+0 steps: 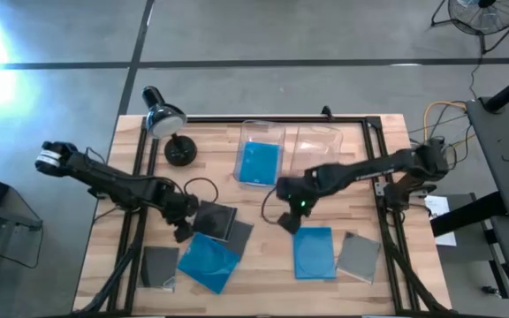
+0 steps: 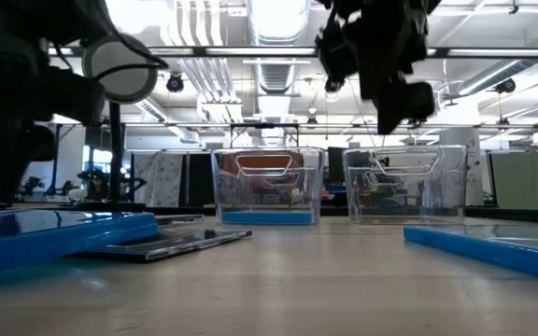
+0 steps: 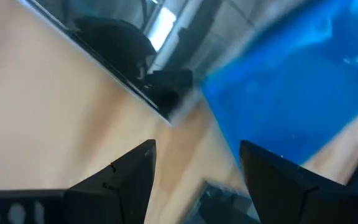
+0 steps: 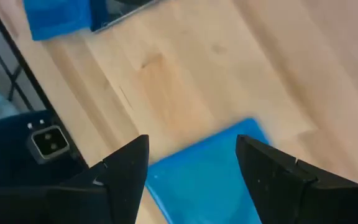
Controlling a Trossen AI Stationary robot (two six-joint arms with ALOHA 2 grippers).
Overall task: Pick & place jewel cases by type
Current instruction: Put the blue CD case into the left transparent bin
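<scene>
Off the back-left corner of the blue jewel case (image 1: pixel 314 252) at five o'clock on the worktop (image 1: pixel 263 274), my right gripper (image 1: pixel 288 217) hung open and empty, needing a square, level descent onto its edges.

Both arms are dark, slim and jointed. The left arm (image 1: pixel 113 181) ends at a pale grey cap at nine o'clock. The right arm (image 1: pixel 360 170) shows a small green light near its wrist. Fingers (image 4: pixel 126 174) are black, wedge-shaped.
</scene>
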